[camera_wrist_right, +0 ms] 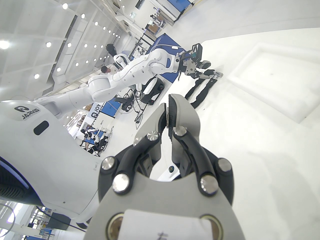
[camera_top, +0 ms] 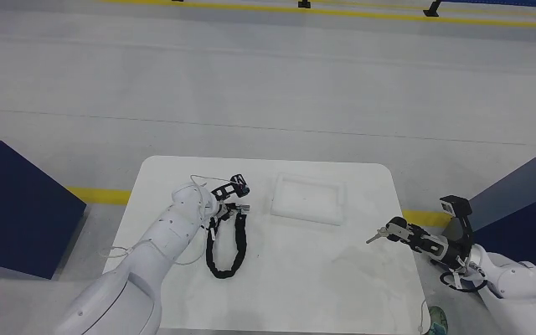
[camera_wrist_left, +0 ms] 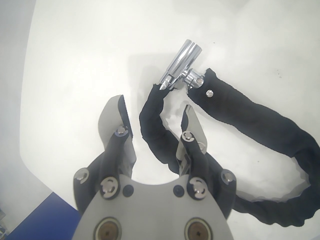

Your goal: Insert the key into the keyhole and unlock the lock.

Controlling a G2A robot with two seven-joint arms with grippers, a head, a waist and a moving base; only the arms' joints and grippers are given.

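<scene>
I am getting ready to hold the lock (camera_wrist_left: 182, 62) still. My left hand (camera_wrist_left: 155, 106) is spread wide over one end of the black chain (camera_wrist_left: 250, 121), just beside the shiny silver lock, and next it should squeeze there so the keyhole does not wobble. My right hand (camera_wrist_right: 168, 108) is pinched tight near the right edge of the table (camera_top: 335, 276), I think on the little key (camera_top: 371, 239), well apart from the lock, which lies on the table's left half.
</scene>
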